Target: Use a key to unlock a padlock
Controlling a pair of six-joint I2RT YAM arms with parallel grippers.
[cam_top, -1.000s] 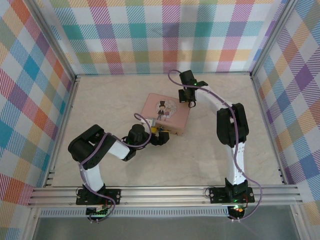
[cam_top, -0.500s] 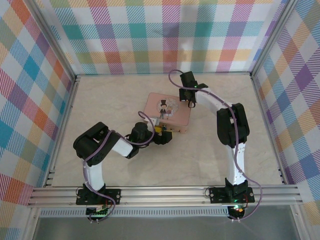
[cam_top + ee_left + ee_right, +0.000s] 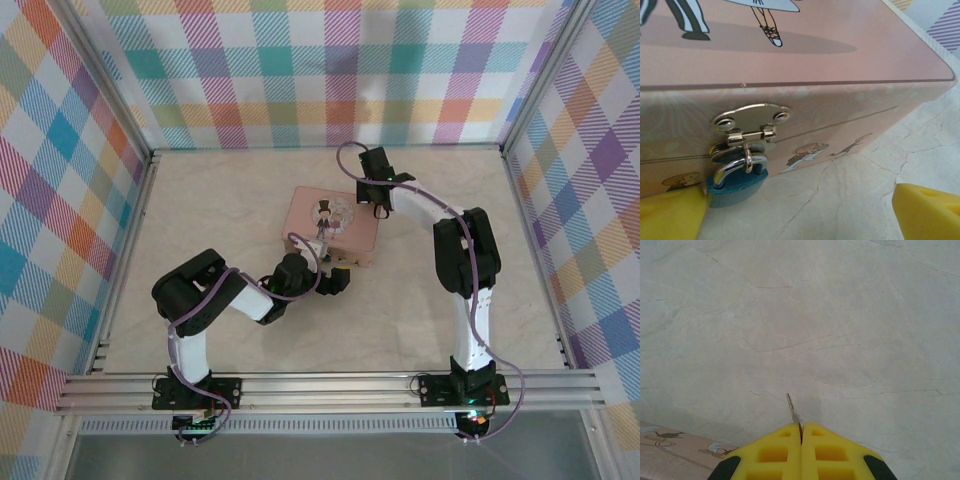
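Right, starting on the left: my left gripper (image 3: 800, 220) sits low against the near side wall of the pink tin (image 3: 805, 55), its yellow fingers (image 3: 670, 215) spread wide. The padlock (image 3: 736, 186) hangs by its shackle from the silvery hasp (image 3: 751, 117) on that wall, with its bluish body down near the table. It lies well to the left of the gap, touching the left finger rather than centred between the two. Its long axis is roughly upright, leaning a little. I can't see the keyhole from here.

Moving right across the tin, the right gripper (image 3: 801, 432) is pinched tight on the key (image 3: 794, 412). The thin blade pokes forward out of the fingertips over bare table (image 3: 850, 315), and a corner of the tin sits at the lower left of that wrist view. From overhead, this gripper hovers by the tin's far right edge, so the tin stands between key and lock. I judge the left arm much the nearer to the lock. The key would have to come round to the near wall with its blade lined up on the lock's underside.
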